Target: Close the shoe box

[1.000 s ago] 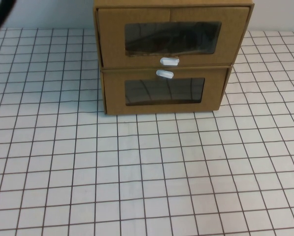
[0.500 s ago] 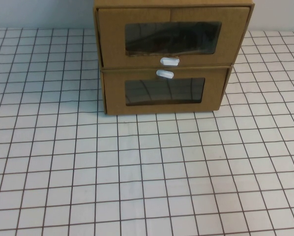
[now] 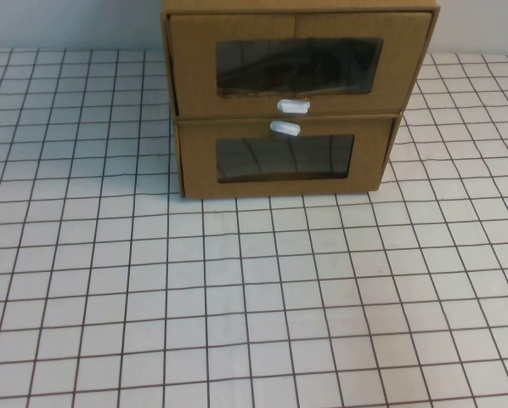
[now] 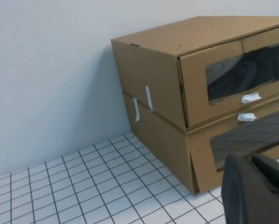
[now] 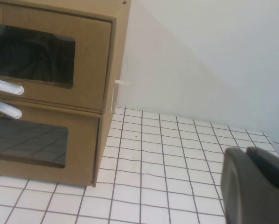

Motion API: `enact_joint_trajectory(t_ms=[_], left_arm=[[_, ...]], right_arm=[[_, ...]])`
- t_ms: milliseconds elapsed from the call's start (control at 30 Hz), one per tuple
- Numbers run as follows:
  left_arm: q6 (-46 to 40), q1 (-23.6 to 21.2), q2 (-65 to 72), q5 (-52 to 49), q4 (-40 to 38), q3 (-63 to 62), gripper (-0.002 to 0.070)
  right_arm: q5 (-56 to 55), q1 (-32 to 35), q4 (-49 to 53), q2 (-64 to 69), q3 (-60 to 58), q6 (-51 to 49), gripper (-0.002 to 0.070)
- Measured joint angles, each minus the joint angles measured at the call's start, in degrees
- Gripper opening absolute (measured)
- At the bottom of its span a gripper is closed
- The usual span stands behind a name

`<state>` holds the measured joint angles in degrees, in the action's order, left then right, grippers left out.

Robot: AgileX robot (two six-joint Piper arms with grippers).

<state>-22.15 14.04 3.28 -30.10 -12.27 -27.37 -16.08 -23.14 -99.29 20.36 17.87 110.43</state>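
The shoe box [image 3: 194,68] is the upper of two stacked brown cardboard drawer boxes at the back of the table. Its white pull tab [image 3: 293,105] sits below its window. Its drawer front looks flush with its shell in the left wrist view [image 4: 195,74], and it also shows in the right wrist view [image 5: 93,56]. My left gripper [image 4: 251,159] hangs in the air to the left of the boxes, shut and empty. My right gripper [image 5: 246,150] hangs to their right, shut and empty. Neither gripper shows in the high view.
The like lower box [image 3: 194,161] has its tab [image 3: 285,128] above its window, and its front stands slightly out at one corner [image 4: 193,182]. A white wall stands behind the boxes. The gridded white table [image 3: 254,297] stretches in front.
A dark piece of the left arm that showed in the top left corner of the high view a second ago has left that view. The boxes have not moved.
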Motion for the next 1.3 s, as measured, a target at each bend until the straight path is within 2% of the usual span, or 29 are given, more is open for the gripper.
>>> enact_joint_trajectory(t_ms=[300, 1067, 1300], left_arm=[[0.1, 0.0, 0.0, 6.21, 0.34, 2.61, -0.0005], [0.1, 0.0, 0.0, 8.01, 0.34, 4.15, -0.0005], [0.1, 0.0, 0.0, 21.74, 2.83, 16.09, -0.0005]], right_arm=[[0.0, 0.0, 0.0, 0.0, 0.0, 0.0, -0.0014], [0.1, 0.0, 0.0, 0.0, 0.0, 0.08, -0.0014], [0.38, 0.0, 0.0, 0.0, 0.0, 0.08, -0.0014]])
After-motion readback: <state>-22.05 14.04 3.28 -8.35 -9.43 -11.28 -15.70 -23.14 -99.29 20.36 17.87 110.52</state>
